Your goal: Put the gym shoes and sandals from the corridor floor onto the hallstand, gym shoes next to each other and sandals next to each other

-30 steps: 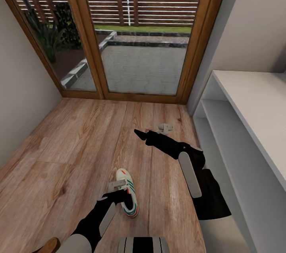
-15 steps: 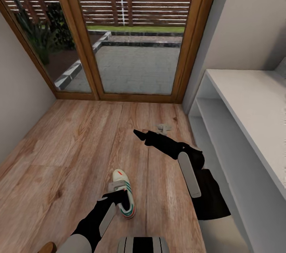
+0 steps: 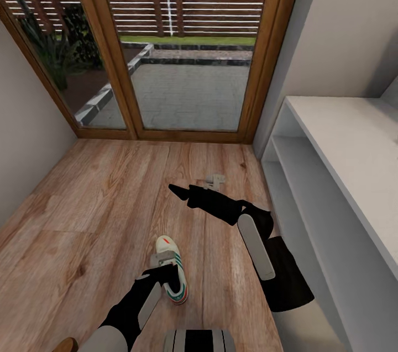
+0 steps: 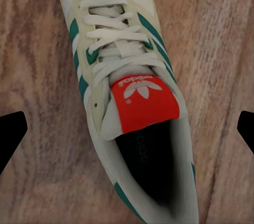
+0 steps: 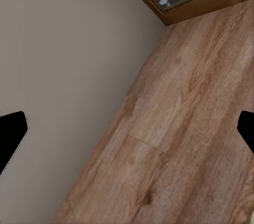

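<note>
One off-white gym shoe with green stripes and a red tongue tag lies on the corridor floor, toe pointing toward the glass doors. My left gripper hovers directly over it, open. In the left wrist view the gym shoe lies between the spread fingers, and I cannot tell whether they touch it. My right gripper is held out over bare planks ahead, open and empty, and the right wrist view faces the floor and a wall. The pale grey hallstand runs along the right. The sandals are out of view.
Wood-framed glass doors close off the far end of the corridor. A plain wall bounds the left side. The hallstand's low open shelves sit right beside my right arm. Open planks lie between the shoe and the doors.
The view has shifted a little, so the camera moved. My right gripper has swung slightly to the left over the floor. The left gripper stays over the shoe.
</note>
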Robot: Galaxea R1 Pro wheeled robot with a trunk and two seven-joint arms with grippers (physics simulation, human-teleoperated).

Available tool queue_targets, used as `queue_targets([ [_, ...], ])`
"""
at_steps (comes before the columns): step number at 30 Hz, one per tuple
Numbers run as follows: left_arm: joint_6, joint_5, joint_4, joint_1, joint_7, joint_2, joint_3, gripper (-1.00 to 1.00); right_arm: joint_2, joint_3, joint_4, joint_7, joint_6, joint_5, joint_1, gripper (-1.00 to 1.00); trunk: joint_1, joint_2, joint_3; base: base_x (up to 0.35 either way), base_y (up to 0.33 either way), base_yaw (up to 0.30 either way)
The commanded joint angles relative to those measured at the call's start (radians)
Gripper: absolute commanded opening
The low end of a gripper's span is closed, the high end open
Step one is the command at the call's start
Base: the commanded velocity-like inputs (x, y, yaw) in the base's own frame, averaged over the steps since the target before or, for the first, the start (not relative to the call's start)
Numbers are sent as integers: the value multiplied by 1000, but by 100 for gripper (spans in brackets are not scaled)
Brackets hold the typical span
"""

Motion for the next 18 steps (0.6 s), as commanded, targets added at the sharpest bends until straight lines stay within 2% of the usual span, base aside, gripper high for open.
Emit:
queue_targets([
  [1,4,9,-2,0,8,0,-3,100,0,-1,-1,2,5,-3,0,100,0,0,-1,0,0,0],
  [9,4,9,-2,0,7,0,-3,100,0,0,-1,2,5,-11,0,100,3,-2,-28,0,0,0],
  [18,4,9,-2,0,7,0,-3,100,0,0,-2,2,5,-12,0,100,3,-2,-34,0,0,0],
])
